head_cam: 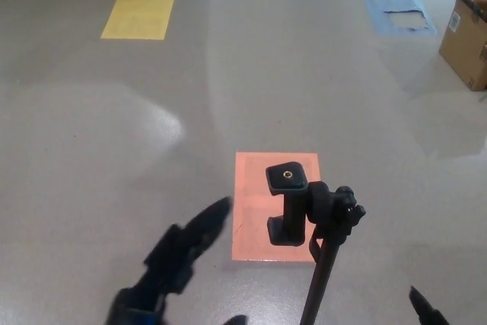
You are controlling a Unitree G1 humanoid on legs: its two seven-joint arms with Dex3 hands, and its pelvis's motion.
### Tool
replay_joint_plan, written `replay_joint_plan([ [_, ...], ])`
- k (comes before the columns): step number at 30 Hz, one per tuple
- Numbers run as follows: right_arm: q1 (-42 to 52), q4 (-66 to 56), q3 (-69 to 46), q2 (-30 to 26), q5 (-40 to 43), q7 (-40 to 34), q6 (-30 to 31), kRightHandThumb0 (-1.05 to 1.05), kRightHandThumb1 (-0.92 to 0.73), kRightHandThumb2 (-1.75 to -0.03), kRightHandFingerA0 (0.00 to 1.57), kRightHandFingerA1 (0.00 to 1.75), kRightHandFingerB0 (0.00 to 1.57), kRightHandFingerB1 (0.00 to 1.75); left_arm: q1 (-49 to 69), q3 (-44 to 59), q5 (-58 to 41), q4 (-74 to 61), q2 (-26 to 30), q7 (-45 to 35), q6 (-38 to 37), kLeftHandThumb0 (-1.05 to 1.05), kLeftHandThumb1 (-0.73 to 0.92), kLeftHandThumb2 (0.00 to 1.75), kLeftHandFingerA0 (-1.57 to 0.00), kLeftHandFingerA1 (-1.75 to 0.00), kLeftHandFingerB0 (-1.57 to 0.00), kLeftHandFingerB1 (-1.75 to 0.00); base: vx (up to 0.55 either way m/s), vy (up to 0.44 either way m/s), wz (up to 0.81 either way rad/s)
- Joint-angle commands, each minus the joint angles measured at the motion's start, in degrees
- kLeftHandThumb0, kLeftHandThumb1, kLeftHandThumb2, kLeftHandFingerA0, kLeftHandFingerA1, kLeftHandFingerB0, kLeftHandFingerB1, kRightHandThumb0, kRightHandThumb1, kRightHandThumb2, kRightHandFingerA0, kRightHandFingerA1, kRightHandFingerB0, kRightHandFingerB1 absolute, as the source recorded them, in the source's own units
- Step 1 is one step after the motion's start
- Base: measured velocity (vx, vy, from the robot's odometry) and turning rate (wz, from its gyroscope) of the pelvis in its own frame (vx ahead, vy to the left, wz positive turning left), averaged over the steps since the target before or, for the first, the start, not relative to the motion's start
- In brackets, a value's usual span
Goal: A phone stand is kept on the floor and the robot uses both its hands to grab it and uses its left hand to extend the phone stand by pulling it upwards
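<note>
The black phone stand [316,226] rises from the bottom edge of the head view, its clamp head over the orange floor square [259,188] and its pole running down out of frame. My left hand [179,256] reaches in from the lower left, open, fingers stretched toward the stand and well left of the clamp, touching nothing. Only a dark tip of my right hand [424,308] shows at the lower right corner, apart from the pole.
A yellow floor square [139,15] lies at the back left and a blue one [398,11] at the back right. A cardboard box [466,27] stands at the right edge. The floor is grey and glossy.
</note>
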Motion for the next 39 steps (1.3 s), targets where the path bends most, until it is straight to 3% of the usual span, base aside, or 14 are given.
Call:
replay_joint_plan([
  [1, -3.8, 2.4, 0.4, 0.9, -1.2, -1.3, 2.0, -0.93, -0.61, -1.03, 0.00, 0.28, 0.00, 0.04, -1.8, -7.2, -0.2, -4.7, -2.4, -1.5, 14.3, -0.38, 0.39, 1.02, -0.01, -0.50, 0.00, -0.48, 0.00, 0.000, 0.00],
  [3, -5.1, 2.8, 0.4, 1.3, -1.3, -1.3, 3.2, -0.94, -0.61, -1.03, 0.01, 0.35, 0.00, 0.04, -2.4, -8.6, 0.4, -5.0, -2.6, -1.6, 15.2, -0.92, 0.70, 1.07, -0.08, -0.43, -0.11, -0.39, 0.00, 0.000, 0.00],
  [5, -5.6, 2.8, 0.4, 1.5, -1.7, -1.6, 3.9, -0.93, -0.60, -1.03, 0.01, 0.39, 0.00, 0.05, -2.4, -9.1, 1.5, -5.1, -2.3, -1.4, 15.5, -0.96, 0.74, 1.08, -0.08, -0.42, -0.09, -0.38, 0.00, 0.000, 0.00],
  [11, -6.8, 3.2, 0.5, 1.5, -2.1, -2.0, 4.2, -0.92, -0.60, -1.02, 0.01, 0.44, 0.00, 0.05, -3.1, -9.2, 1.6, -4.6, -1.2, -1.0, 16.2, -0.92, 0.74, 1.08, -0.05, -0.41, -0.05, -0.35, 0.00, 0.000, 0.00],
  [12, -6.4, 2.2, 0.4, 1.2, -2.0, -1.5, 4.7, -0.94, -0.61, -1.03, 0.00, 0.37, 0.00, 0.05, -3.1, -8.4, 0.6, -3.8, -0.9, -1.1, 16.4, -0.85, 0.80, 0.70, -0.10, -0.29, -0.13, -0.23, 0.00, 0.000, 0.00],
  [13, -6.3, 1.9, 0.2, 0.8, -2.0, -1.4, 4.6, -0.93, -0.61, -1.02, 0.00, 0.36, 0.00, 0.04, -3.1, -7.7, -0.7, -3.1, -0.8, -1.1, 16.5, -0.87, 0.69, 1.05, 0.00, -0.35, -0.17, -0.33, 0.00, 0.000, 0.00],
  [18, -6.5, 2.7, -0.5, 0.1, -1.5, -1.8, 3.6, -0.92, -0.60, -1.02, 0.01, 0.41, 0.00, 0.06, -2.2, -4.6, -2.1, -0.9, -0.3, -0.1, 15.8, -0.89, 0.69, 1.05, -0.01, -0.38, -0.15, -0.37, 0.00, 0.000, 0.00],
  [19, -6.3, 2.7, -0.6, 0.0, -1.6, -2.0, 3.6, -0.92, -0.61, -1.02, 0.01, 0.42, 0.00, 0.06, -2.1, -3.9, -2.2, -0.3, -0.3, 0.1, 15.5, -0.88, 0.78, 0.69, -0.11, -0.28, -0.15, -0.25, 0.00, 0.000, 0.00],
  [28, -6.2, 2.9, -0.5, -0.1, -2.2, -1.9, 4.7, -0.93, -0.61, -1.04, 0.00, 0.45, 0.00, 0.05, -1.4, -0.2, -2.6, 2.2, -0.3, 0.7, 14.2, -0.85, 0.82, 0.65, -0.14, -0.26, -0.14, -0.25, 0.00, 0.000, 0.00],
  [30, -6.2, 2.8, -0.5, -0.2, -2.3, -1.9, 4.9, -0.93, -0.61, -1.04, 0.00, 0.45, 0.00, 0.05, -1.3, 0.1, -2.6, 2.5, -0.4, 0.6, 14.1, -0.85, 0.82, 0.65, -0.14, -0.26, -0.14, -0.25, 0.00, 0.000, 0.00],
  [31, -6.1, 3.5, -0.5, 0.0, -1.9, -1.9, 4.5, -0.91, -0.60, -1.01, 0.00, 0.46, 0.00, 0.05, -0.3, 0.4, -2.2, 3.4, -0.1, 0.7, 11.9, -0.38, 0.42, 1.04, 0.00, -0.49, 0.00, -0.47, 0.00, 0.000, 0.00],
  [35, -5.9, 3.8, -0.4, 0.0, -2.0, -2.1, 4.4, -0.91, -0.60, -1.01, 0.00, 0.44, 0.00, 0.05, 0.6, 0.6, -2.1, 4.1, 0.0, 0.5, 10.2, -0.38, 0.42, 1.04, 0.00, -0.49, 0.00, -0.47, 0.00, 0.000, 0.00],
  [36, -6.2, 4.4, -0.5, 0.2, -1.2, -1.8, 4.3, -0.91, -0.59, -1.01, 0.00, 0.43, 0.00, 0.05, 1.4, 0.4, -1.4, 4.5, 0.0, 0.9, 9.1, -0.80, 0.84, 0.67, -0.15, -0.27, -0.15, -0.26, 0.00, 0.000, 0.00],
  [39, -6.6, 4.7, -0.4, 0.1, -1.8, -1.9, 4.7, -0.93, -0.61, -1.03, 0.00, 0.39, 0.00, 0.04, 1.5, 0.6, -0.9, 6.0, -0.7, 1.8, 7.9, -0.81, 0.83, 0.66, -0.15, -0.28, -0.15, -0.26, 0.00, 0.000, 0.00],
])
